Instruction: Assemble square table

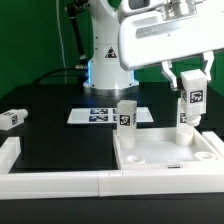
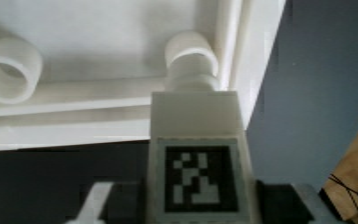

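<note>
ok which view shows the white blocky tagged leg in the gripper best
The wrist view: the white blocky leg is large in the lower middle of the frame, its black-and-white tag facing the camera, the white square tabletop slab beyond it. The exterior view shows that leg small but whole, upright in the gripper over the slab's corner.

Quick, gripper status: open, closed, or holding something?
Gripper: closed on a tagged white leg, fingers on either side of it, leg upright over the tabletop corner.
</note>
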